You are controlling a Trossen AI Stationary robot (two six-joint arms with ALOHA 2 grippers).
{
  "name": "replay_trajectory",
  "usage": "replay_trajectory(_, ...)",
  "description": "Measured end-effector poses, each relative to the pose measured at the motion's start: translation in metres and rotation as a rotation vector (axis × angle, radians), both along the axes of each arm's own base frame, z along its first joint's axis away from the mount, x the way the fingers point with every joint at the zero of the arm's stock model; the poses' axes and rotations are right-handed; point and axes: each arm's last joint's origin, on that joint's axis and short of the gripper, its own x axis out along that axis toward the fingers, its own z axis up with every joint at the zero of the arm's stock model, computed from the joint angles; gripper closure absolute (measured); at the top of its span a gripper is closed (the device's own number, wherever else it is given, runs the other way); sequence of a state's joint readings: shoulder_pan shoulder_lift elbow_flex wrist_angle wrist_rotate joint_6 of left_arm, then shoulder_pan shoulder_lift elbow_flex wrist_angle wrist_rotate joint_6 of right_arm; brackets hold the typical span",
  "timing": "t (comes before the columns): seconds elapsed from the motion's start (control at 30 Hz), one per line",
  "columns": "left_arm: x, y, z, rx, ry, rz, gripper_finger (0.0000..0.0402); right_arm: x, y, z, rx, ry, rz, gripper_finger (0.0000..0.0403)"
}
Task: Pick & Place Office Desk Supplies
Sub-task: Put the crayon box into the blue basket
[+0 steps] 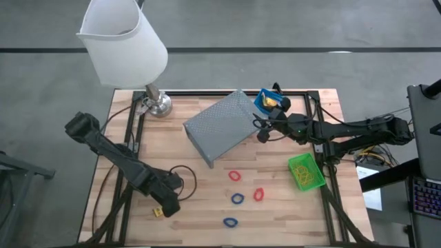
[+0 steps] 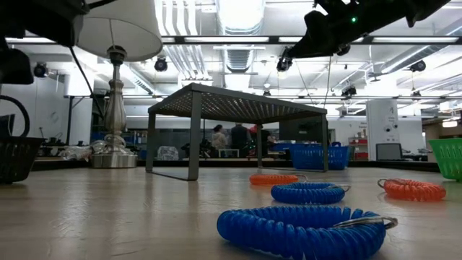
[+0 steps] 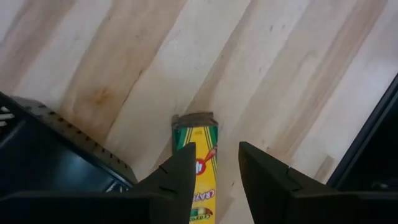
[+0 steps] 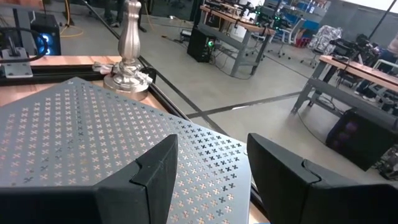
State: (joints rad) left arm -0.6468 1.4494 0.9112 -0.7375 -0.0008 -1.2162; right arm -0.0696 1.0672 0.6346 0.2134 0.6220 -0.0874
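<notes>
The perforated grey stand (image 1: 222,127) is occupying mid-table. The right gripper (image 1: 260,131) is hovering spread beside it. The left gripper (image 3: 214,168) is hovering, jaws apart, above the yellow crayon box (image 3: 199,165) at the near-left table edge, beside the black bin (image 3: 50,155). An off-centre closure risks pushing the box aside.

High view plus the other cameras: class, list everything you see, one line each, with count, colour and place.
lamp: one, white shade, far left corner.
shelf: one, grey, mid-table.
blue bin: one, blue, far edge, right of shelf.
green bin: one, green, right edge.
yellow box: one, yellow, front left.
black bin: one, black, beside yellow box.
red loops: two, red, front centre.
blue loops: two, blue, front centre.
left gripper: one, dark, open over yellow box.
right gripper: one, dark, open above shelf.
</notes>
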Motion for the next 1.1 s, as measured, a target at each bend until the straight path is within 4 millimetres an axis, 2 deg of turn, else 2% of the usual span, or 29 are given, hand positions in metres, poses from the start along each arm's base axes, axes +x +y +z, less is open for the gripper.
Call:
replay_trajectory(0.23,0.0004,-0.0011,-0.0024,-0.009,0.02,-0.006,0.0276,0.0,-0.0001,0.0,-0.001,0.0,0.0,0.0211)
replay_trajectory(0.47,0.0005,-0.0007,-0.0018,-0.021,0.025,0.066,0.0276,0.0,0.0,0.0,0.001,-0.001,0.0,0.0211)
replay_trajectory(1.1,0.0021,-0.0001,-0.0014,-0.011,0.003,0.036,0.0276,0.0001,0.0,-0.0002,0.0,0.0,0.0,0.0211)
